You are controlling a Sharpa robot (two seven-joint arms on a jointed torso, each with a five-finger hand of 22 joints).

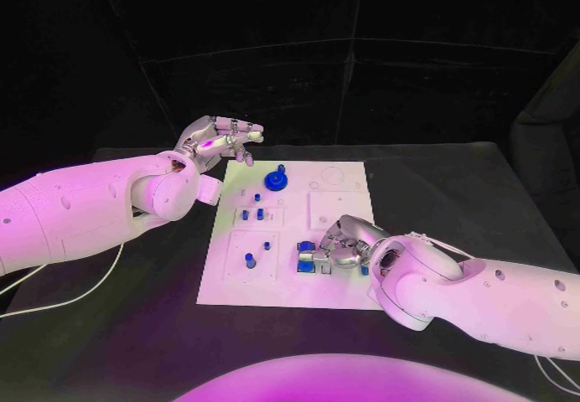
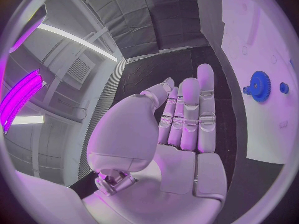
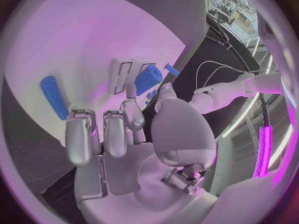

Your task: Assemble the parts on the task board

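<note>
Head view, board: the white task board (image 1: 290,234) is lying in the middle of the black table (image 1: 484,193), with small blue parts sitting in its recesses.
Head view, gear: a blue gear (image 1: 278,179) is sitting near the upper left of the board, likely waiting for its turn.
Head view, left hand: the left hand (image 1: 221,140) is hovering just off the board's upper left corner, holding nothing, probably keeping out of the way.
Head view, right hand: the right hand (image 1: 344,243) is reaching onto the board's lower right, at the blue blocks (image 1: 308,260); its fingers are hiding the contact, so a grip is hard to judge here.
Left wrist view, hand: the left hand (image 2: 181,129) is showing its fingers straight, side by side and empty.
Left wrist view, gear: the gear (image 2: 259,86) is lying on the board (image 2: 261,35) at the right of the frame, apart from the fingers.
Right wrist view, hand: the right hand (image 3: 124,134) is curling its fingers down over the board (image 3: 93,40); whether they are pinching anything cannot be told.
Right wrist view, parts: a blue cylinder (image 3: 148,78) is sitting just beyond the fingertips, and a blue bar (image 3: 54,96) is lying at the left; both are partly cut off by the fingers.
</note>
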